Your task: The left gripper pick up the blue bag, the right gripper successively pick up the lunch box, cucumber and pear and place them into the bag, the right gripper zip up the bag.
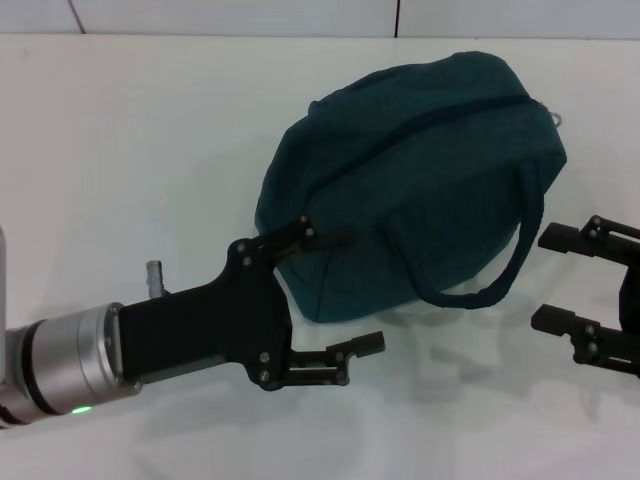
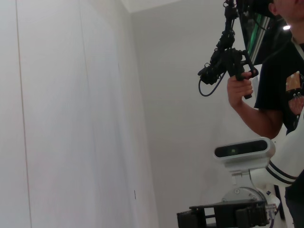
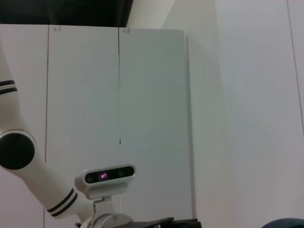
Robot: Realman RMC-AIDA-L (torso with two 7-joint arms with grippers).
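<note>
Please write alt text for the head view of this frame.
A bulging dark teal fabric bag with its top zipper closed lies on a white table. The black left gripper has open fingers at the bag's near end; the black right gripper waits open beside its loop handle.

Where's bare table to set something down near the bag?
Bare table lies left of the blue bag, beyond the left gripper, and along the near edge between both grippers. It is crowded between the bag's handle and the right gripper.
</note>
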